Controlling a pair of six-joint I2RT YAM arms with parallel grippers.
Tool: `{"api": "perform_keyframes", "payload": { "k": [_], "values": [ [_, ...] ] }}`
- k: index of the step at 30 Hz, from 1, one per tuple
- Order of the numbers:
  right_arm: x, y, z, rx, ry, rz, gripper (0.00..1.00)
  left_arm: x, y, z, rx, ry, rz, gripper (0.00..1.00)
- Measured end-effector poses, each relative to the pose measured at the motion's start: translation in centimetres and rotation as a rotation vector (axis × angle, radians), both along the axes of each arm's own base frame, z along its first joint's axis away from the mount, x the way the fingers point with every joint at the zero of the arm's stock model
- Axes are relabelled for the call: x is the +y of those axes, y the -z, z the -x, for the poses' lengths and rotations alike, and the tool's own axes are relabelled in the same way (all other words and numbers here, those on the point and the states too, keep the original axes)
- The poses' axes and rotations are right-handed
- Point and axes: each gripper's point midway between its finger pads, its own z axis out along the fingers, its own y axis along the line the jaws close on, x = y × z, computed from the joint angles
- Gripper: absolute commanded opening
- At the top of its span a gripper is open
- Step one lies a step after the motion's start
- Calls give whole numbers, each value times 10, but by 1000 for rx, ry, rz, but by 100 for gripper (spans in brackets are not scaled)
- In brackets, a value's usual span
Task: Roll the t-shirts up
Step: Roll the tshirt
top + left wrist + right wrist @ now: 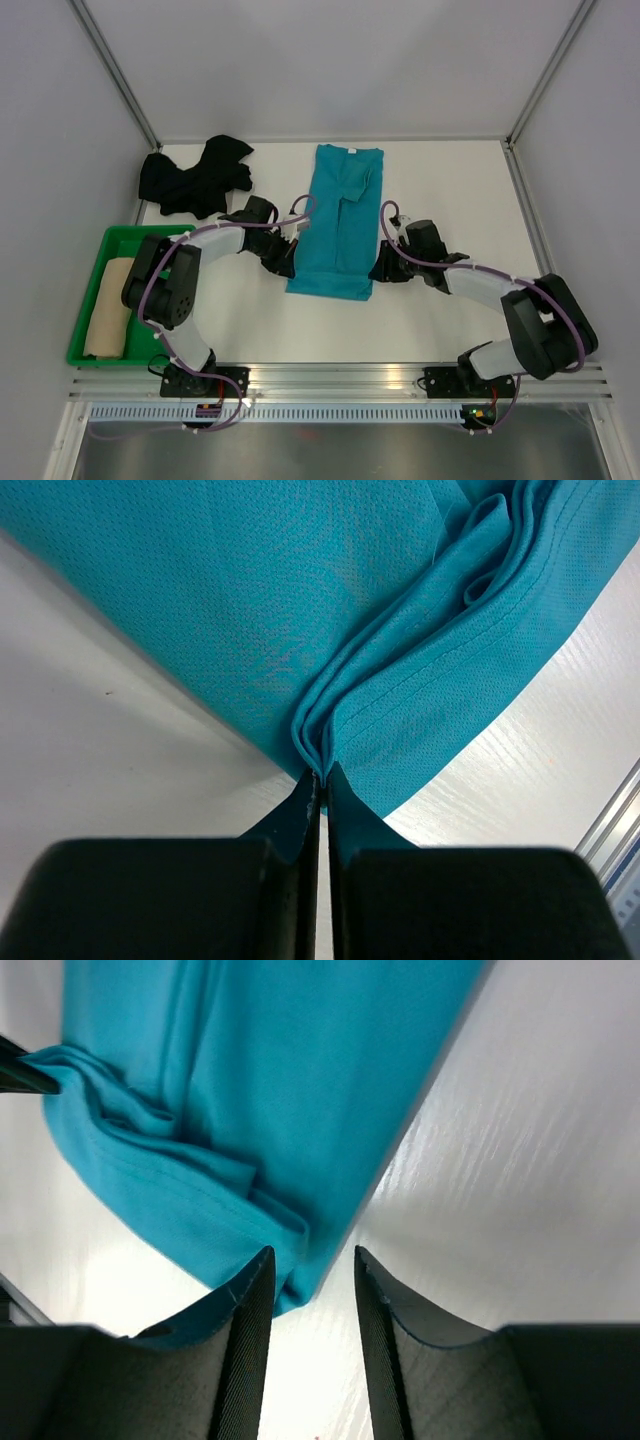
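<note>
- Nearest you, the white table [330, 330] shows a bare strip between both sets of fingers and the metal rail [340, 372] along its near edge.
- Out to the left of your left fingers, near that edge, the rectangular green plastic tray [88, 355] holds the tan fabric t-shirt [110, 308]. It is rolled into a cylinder and lies lengthwise along the tray's outer side.
- Your left gripper [322, 775] has its fingers pressed together, pinching the bunched near-left hem corner of the teal fabric t-shirt [300, 600].
- Your right gripper [312, 1255] has its fingers spread. The shirt's near-right corner lies in the gap, close to the finger on the shirt's side, unclamped. Bare table stretches beyond the other finger.
- The teal shirt runs flat and folded away from both grippers, collar at the far end. A small white label [352, 150] there is too small to read.
- Far beyond your left fingers, the crumpled black fabric t-shirt [195, 178] lies past the tray, apart from the teal one.
</note>
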Motion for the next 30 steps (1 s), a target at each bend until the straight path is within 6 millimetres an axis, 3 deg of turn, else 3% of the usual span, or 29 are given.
{"api": "perform_keyframes", "payload": {
  "k": [5,8,13,22,30],
  "values": [
    [-2,-24,13,-85,0,-51,27,0,2,1,5,-12,2,2],
    [2,-24,29,-96,-13,-73,29,0,3,1,8,-15,2,2],
    [12,-1,53,-19,-42,-67,38,0,3,1,9,-20,4,2],
    [25,13,45,12,-22,-98,37,0,4,1,11,-24,4,2],
    [31,15,43,30,-17,-133,18,0,4,2,13,-27,5,2]
  ]
}}
